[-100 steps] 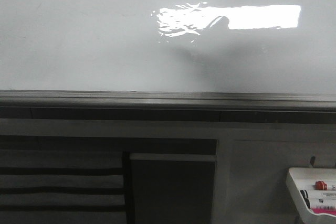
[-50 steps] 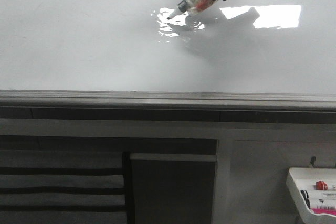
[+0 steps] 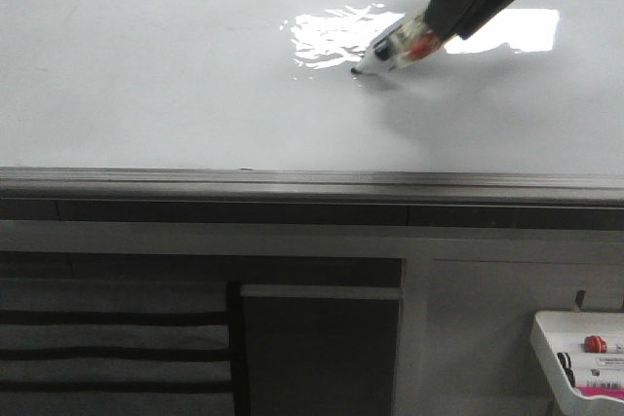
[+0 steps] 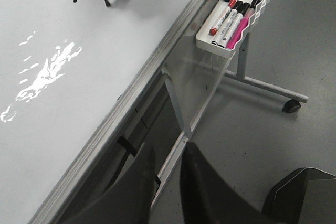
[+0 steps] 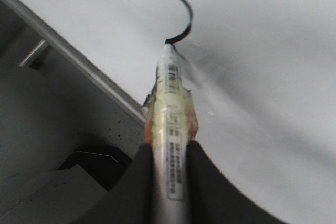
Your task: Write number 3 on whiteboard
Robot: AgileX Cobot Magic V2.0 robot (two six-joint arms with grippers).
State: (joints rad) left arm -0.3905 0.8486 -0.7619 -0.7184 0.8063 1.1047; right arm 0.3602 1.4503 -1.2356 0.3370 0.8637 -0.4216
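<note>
1. Lower right of the front view: a small white plastic tray holds several markers; in the left wrist view the same tray sits at the upper right, hooked beside the board's frame.
2. Left gripper: its two dark fingers show at the bottom of the left wrist view, a narrow gap between them, nothing held, well apart from the board.
3. A grey metal bottom rail crosses the middle of the front view.
4. The large glossy white whiteboard fills the upper half of the front view, with a bright rectangular reflection at upper centre.
5. Right gripper: it enters from the upper right, fingers clamped on a white-barrelled black marker.
6. The marker tip touches the board just below the reflection.
7. The number 3 is incomplete: one black curved stroke, at the top of the right wrist view, ending at the tip.
</note>
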